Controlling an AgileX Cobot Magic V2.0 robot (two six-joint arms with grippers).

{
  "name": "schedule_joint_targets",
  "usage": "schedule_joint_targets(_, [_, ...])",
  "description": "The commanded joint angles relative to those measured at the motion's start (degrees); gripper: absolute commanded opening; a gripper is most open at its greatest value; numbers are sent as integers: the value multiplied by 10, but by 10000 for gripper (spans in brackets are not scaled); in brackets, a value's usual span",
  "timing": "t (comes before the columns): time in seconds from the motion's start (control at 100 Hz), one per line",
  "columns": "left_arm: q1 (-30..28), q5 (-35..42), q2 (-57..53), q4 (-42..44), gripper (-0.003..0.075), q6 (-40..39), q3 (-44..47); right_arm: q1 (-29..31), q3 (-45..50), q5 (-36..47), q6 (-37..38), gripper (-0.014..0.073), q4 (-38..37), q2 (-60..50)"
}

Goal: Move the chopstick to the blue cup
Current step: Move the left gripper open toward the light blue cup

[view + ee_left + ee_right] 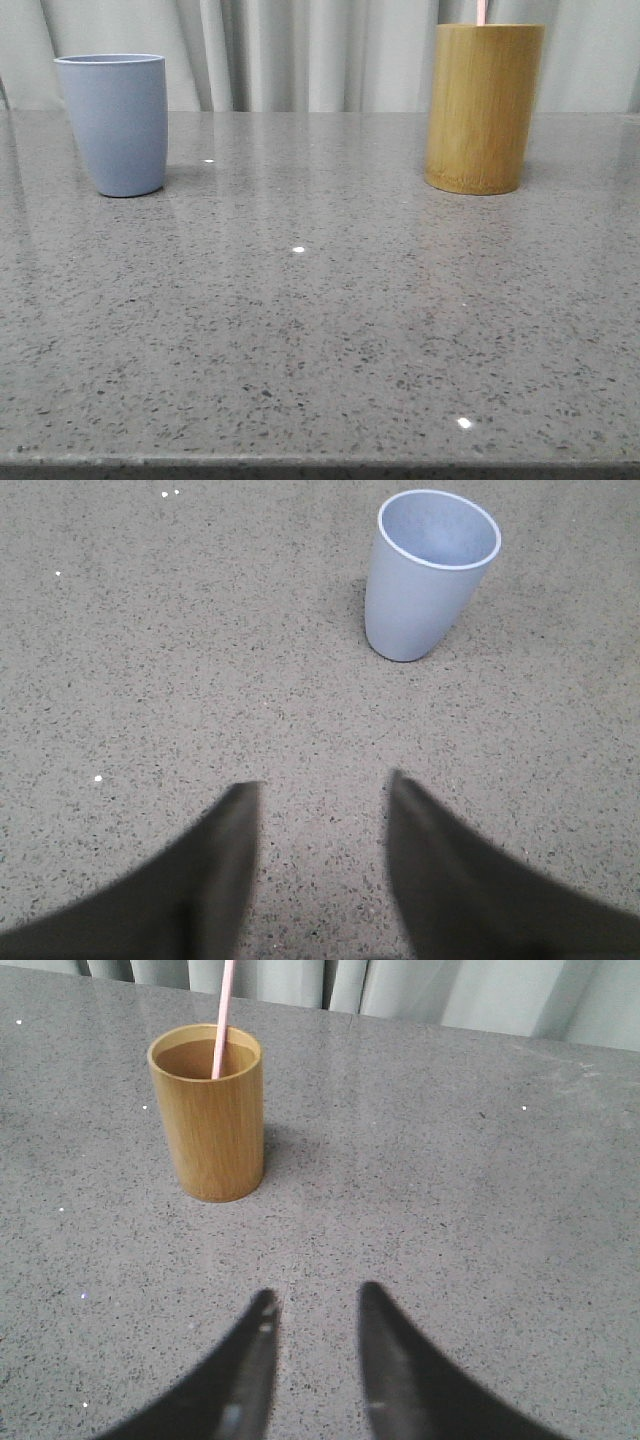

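Note:
The blue cup [115, 123] stands upright at the far left of the table; it also shows in the left wrist view [430, 573], empty inside. A pale pink chopstick [222, 1018] stands in the yellow-brown bamboo holder [209, 1112], leaning on its rim; in the front view only its shaft [482, 11] shows above the holder [483, 107] at the far right. My left gripper [322, 785] is open and empty above bare table, short of the cup. My right gripper [317, 1294] is open and empty, short of the holder. Neither gripper shows in the front view.
The grey speckled stone table [320, 320] runs to a front edge at the bottom of the front view. Pale curtains [300, 50] hang behind the table.

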State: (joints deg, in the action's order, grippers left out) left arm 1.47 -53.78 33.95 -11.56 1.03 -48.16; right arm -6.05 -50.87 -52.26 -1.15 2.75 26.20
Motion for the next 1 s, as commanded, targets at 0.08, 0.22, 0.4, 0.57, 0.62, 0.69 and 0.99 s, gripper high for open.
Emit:
schedule_joint_targets(0.08, [-1, 34, 6, -12, 683, 0, -19, 4, -19, 37, -4, 561, -6, 11])
schedule_joint_targets(0.22, [-1, 55, 6, -12, 683, 0, -19, 4, -19, 37, -4, 593, -6, 11])
schedule_joint_targets(0.4, [-1, 76, 28, -33, 649, 5, -37, 4, -19, 38, -4, 593, -6, 11])
schedule_joint_targets(0.57, [-1, 90, 120, -43, 639, 30, -102, 4, -19, 38, -4, 593, -6, 11])
schedule_joint_targets(0.62, [-1, 90, 157, -50, 639, 36, -126, 4, -19, 38, -4, 593, -6, 11])
schedule_joint_targets(0.69, [-1, 90, 200, -78, 639, 60, -160, 4, -19, 38, -4, 593, -6, 11])
schedule_joint_targets(0.99, [3, 81, 392, -133, 638, 104, -283, 4, -19, 38, -4, 593, -6, 11])
